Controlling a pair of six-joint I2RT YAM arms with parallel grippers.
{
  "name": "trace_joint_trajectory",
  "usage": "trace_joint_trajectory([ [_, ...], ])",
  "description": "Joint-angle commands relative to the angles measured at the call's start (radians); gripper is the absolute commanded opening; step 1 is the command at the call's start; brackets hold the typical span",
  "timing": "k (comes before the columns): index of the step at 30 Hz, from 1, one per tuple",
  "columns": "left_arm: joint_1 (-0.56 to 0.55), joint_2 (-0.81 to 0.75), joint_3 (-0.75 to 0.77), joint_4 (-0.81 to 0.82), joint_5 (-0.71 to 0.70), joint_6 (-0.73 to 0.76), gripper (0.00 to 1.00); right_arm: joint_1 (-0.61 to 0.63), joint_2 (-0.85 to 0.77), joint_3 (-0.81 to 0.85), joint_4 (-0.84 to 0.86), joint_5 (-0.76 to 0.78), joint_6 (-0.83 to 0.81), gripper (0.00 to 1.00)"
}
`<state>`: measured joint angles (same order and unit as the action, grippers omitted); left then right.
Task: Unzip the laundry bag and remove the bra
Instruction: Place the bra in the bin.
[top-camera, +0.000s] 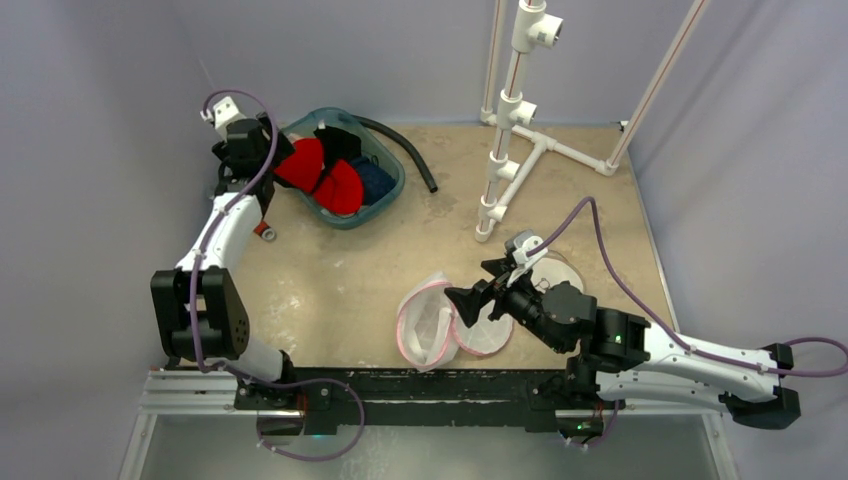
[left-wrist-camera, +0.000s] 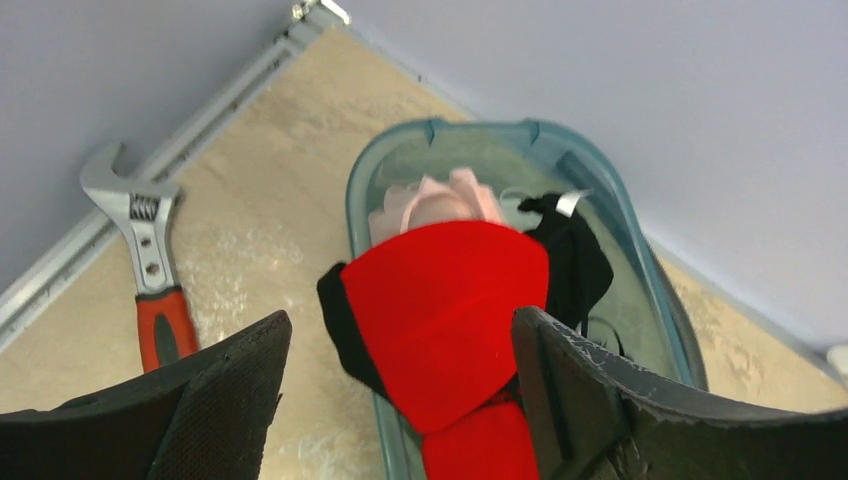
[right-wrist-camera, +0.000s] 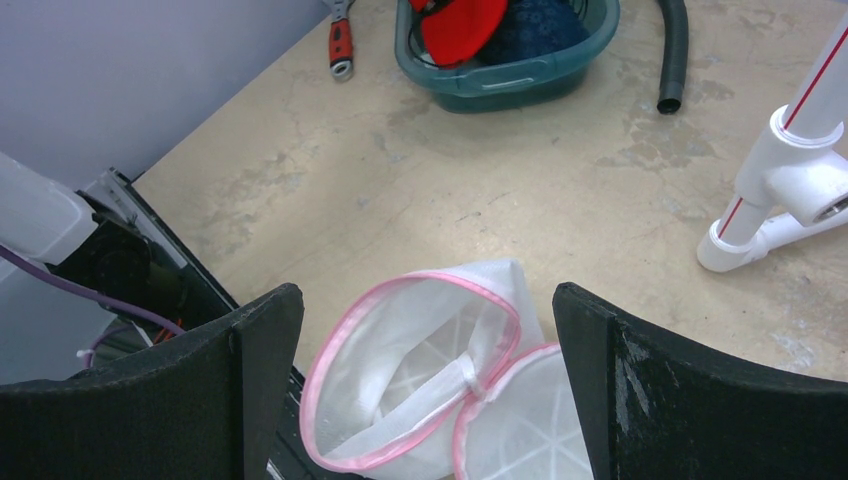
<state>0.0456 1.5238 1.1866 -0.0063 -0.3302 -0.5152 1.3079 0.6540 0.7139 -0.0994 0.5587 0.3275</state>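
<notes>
**Red bra (left-wrist-camera: 440, 300) just under my left gripper (left-wrist-camera: 400, 335)**
Jaws spread wide, holding nothing; the bra lies between them, draped on the basin (left-wrist-camera: 480, 127). It looks soft, light and floppy, so I'd pinch a cup edge.

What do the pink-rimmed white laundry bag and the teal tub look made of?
The pink-rimmed white laundry bag looks like thin, matte mesh fabric with pink binding at its rim; pale ribs show through it. The teal tub is probably moulded plastic: its walls are smooth, rigid and slightly translucent.
</notes>
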Motion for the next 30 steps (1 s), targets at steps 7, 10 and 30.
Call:
trace_joint_trajectory([
  [7,0.092,0.144,0.004,-0.052,0.456,-0.167,0.69,0.002,-0.001,0.011,0.054,0.007,-0.015,0.98],
  [10,0.094,0.173,-0.014,-0.015,0.461,-0.187,0.68,0.001,-0.007,0.01,0.05,0.008,-0.013,0.98],
  [30,0.093,0.18,-0.016,0.131,0.478,-0.18,0.44,0.002,0.01,0.008,0.049,0.012,-0.015,0.98],
])
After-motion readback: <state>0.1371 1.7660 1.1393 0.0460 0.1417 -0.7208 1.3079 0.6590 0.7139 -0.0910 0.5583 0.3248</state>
